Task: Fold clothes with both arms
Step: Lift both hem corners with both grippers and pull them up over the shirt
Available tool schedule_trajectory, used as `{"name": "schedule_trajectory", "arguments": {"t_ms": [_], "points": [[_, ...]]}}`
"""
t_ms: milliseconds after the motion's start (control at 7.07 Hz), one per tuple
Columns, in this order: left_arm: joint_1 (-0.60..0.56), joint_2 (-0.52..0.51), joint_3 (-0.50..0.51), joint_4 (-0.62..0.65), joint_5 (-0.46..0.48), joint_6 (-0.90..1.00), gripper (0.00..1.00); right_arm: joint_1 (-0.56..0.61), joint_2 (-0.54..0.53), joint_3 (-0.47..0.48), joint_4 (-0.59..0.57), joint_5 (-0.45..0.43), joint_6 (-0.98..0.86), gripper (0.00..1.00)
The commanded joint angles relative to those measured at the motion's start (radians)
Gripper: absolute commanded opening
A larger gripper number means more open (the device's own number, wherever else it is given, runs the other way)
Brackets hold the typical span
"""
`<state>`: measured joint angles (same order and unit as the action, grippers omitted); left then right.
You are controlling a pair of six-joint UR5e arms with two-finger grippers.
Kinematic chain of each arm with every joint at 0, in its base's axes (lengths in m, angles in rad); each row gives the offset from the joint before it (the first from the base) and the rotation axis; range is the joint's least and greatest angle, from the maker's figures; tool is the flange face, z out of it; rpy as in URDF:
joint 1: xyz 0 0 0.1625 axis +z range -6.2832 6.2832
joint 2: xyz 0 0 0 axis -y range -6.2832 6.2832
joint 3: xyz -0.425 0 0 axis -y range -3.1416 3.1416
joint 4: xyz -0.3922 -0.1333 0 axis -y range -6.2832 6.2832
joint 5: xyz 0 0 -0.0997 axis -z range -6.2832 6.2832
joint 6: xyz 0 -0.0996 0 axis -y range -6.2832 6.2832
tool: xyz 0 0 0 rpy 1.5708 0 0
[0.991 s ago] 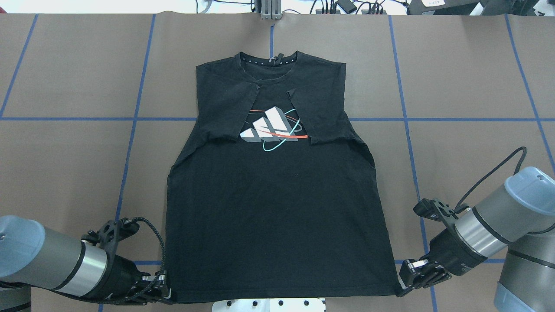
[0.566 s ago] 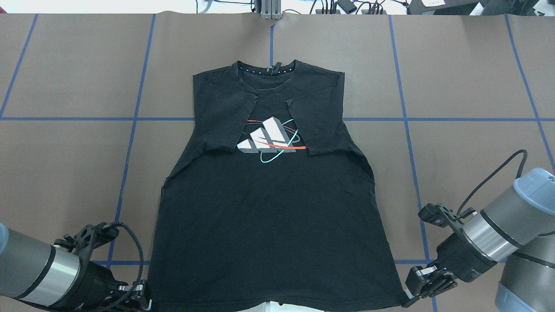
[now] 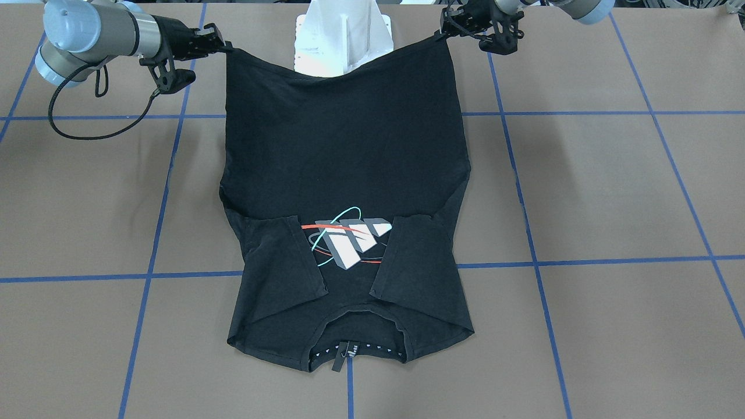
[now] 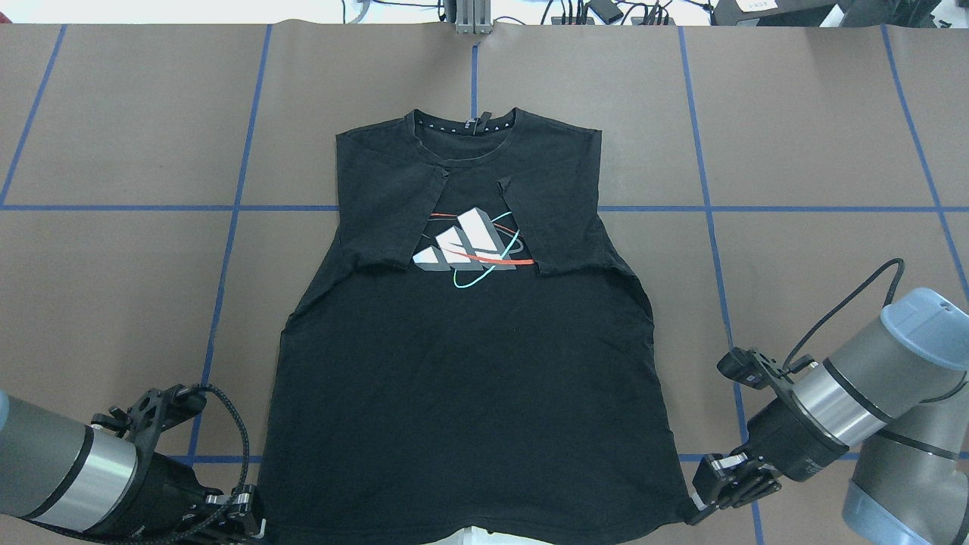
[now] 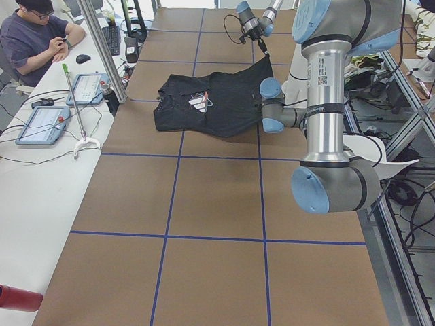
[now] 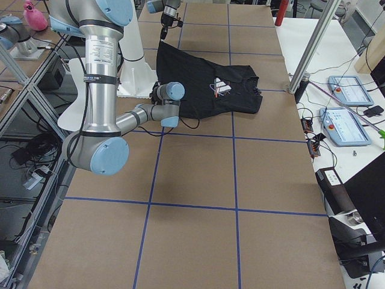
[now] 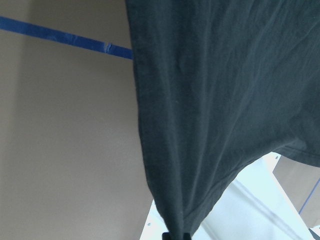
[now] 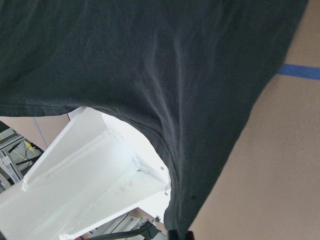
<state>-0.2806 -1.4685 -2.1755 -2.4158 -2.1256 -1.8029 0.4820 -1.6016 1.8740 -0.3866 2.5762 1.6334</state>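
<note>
I am seeing the T-shirt [image 4: 469, 363] as matt black cloth, soft, slightly faded and finely creased, while its logo [image 4: 469, 246] is showing as a smooth, flat print. The table [image 4: 817, 136] is reading as matt brown paper, with slightly shinier blue tape lines [image 4: 795, 208] stuck across it. On the left arm [image 4: 45, 469] and right arm [image 4: 863, 378] I am noting satin brushed-metal tubes, smooth light-blue plastic caps, a braided black cable [image 4: 238, 424] and matt black hardware at the left gripper [image 4: 256, 522] and right gripper [image 4: 695, 518]; the pedestal [image 3: 343, 35] is looking like white painted metal.
</note>
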Motion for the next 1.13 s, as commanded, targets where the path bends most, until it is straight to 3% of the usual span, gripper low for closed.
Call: {"name": "schedule_trajectory", "arguments": {"t_ms": [0,425,991], "points": [[-0.095,-0.047,0.016,-0.002,0.012,0.0,0.0,0.085,0.07,-0.05,0.002,-0.002,0.0,0.0],[-0.228,-0.136,0.077,-0.005,0.007,0.002,0.0,0.222,0.132,-0.09,-0.002,-0.005,-0.003,0.0],[-0.346,-0.158,0.131,0.003,0.0,0.108,0.0,0.273,0.17,-0.156,0.0,-0.033,-0.01,0.0]]}}
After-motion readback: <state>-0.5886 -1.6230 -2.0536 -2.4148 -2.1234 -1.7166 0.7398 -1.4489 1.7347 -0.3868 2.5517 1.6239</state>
